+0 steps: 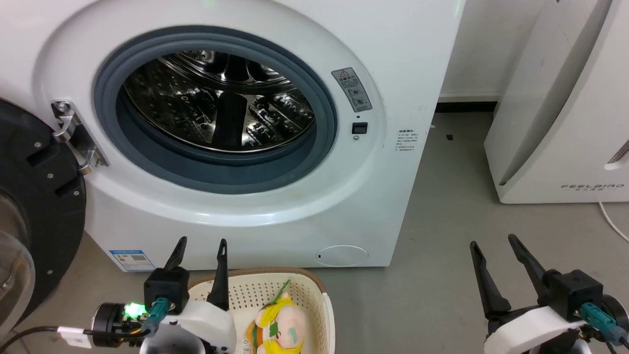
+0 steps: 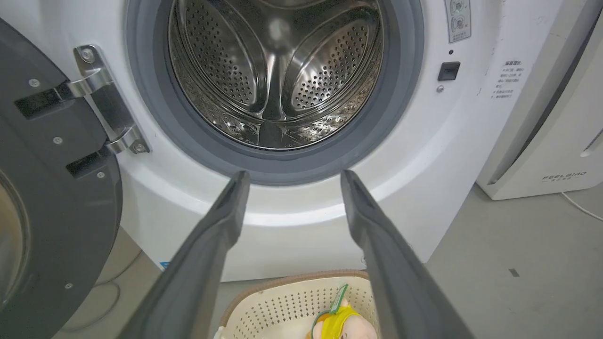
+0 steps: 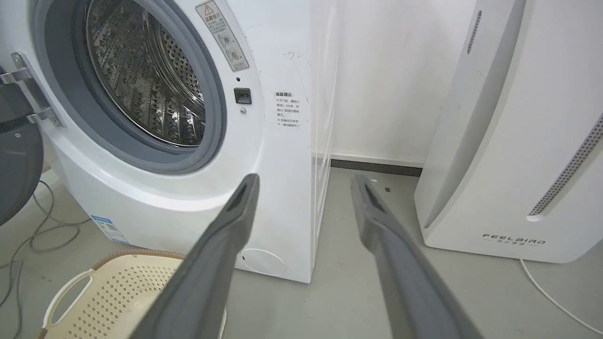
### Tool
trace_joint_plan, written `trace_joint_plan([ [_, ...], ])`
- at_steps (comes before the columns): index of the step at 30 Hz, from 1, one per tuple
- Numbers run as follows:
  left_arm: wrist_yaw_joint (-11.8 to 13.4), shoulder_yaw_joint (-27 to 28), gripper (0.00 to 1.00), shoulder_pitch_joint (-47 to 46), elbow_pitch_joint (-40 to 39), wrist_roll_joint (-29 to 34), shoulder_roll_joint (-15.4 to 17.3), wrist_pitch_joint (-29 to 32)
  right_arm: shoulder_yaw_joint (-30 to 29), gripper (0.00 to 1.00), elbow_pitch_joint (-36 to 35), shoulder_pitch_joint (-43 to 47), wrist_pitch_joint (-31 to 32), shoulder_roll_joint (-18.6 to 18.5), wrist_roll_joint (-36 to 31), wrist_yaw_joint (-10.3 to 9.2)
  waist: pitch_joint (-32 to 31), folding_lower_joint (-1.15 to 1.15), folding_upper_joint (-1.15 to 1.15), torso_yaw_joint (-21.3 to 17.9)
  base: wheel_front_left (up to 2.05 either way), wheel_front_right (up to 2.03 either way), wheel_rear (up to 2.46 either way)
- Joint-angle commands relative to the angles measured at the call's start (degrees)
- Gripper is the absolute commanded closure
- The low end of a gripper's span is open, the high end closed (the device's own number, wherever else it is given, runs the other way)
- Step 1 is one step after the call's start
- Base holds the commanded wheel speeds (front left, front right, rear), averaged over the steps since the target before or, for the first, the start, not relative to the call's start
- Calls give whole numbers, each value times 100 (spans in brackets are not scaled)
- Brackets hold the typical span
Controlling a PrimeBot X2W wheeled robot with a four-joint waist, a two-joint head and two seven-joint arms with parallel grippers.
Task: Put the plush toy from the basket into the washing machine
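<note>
You are seeing the plush toy lying in the basket on the floor, just before the washing machine; its door is hanging open at the left. Your left gripper is hovering at the basket's left rim, fingers spread and empty; your right gripper is hanging well apart, fingers likewise spread, holding nothing.
</note>
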Motion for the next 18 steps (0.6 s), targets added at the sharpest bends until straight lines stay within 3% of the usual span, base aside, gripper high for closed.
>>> trace_joint_plan([
  [1, 5, -44, 0, -153, 94, 39, 38, -56, -10, 0, -34, -104, -66, 0, 59, -1, 52, -1, 0, -32, 0, 0, 0],
  [18, -63, -551, 0, -936, 1380, 224, 155, -260, -7, 0, -139, -373, -269, 0, 294, -2, 719, -1, 0, -295, 0, 0, 0],
])
